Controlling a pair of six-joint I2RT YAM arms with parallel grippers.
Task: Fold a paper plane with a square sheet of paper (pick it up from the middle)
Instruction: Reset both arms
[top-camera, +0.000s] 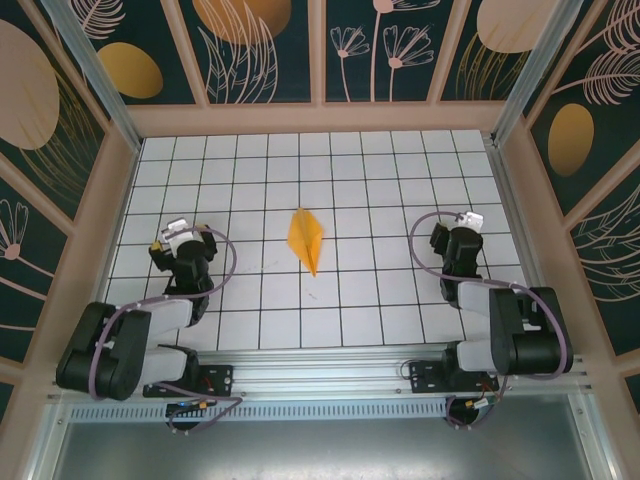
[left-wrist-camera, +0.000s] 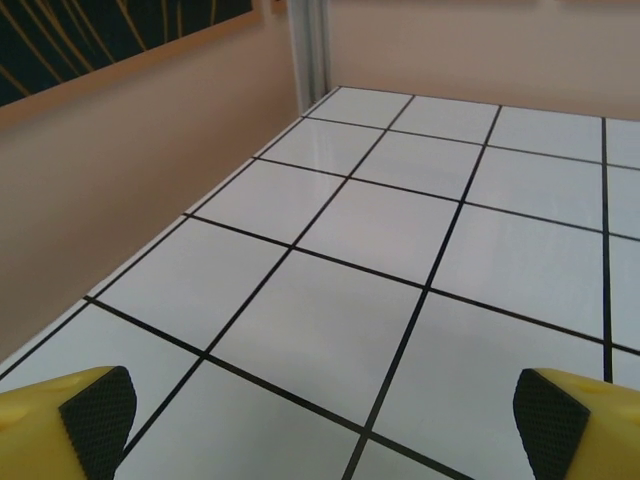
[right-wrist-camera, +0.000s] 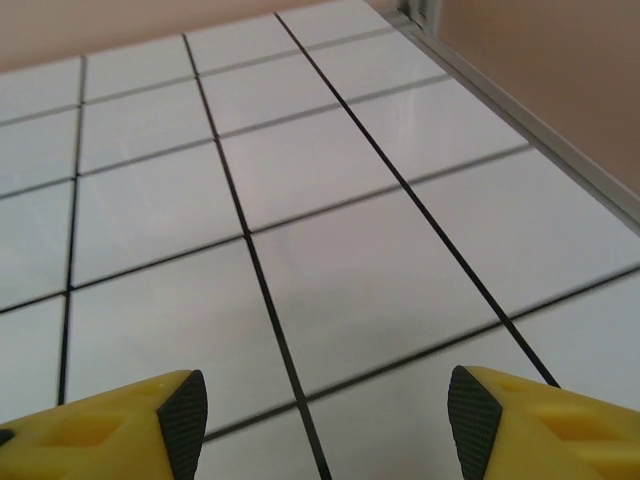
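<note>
The paper plane (top-camera: 306, 238) lay flat near the middle of the white tiled table (top-camera: 380, 170), a narrow orange-yellow dart with its sharp tip pointing toward the arms' bases and its wider end toward the far wall (top-camera: 310, 50). It sat between the two arms, well apart from both, and nothing touched it

The left gripper (top-camera: 180, 235) hung over the left part of the table with its jaws spread wide. In the left wrist view its yellow fingers, faced with black pads (left-wrist-camera: 95, 410), stood at the two bottom corners with bare tiles between them and nothing held

The right gripper (top-camera: 466, 222) hung over the right part of the table, close to the side rail. Its jaws were also apart; the right wrist view showed one pad (right-wrist-camera: 185, 415) at each side, bare tiles and black grid lines in the gap, and nothing in its grasp
</note>
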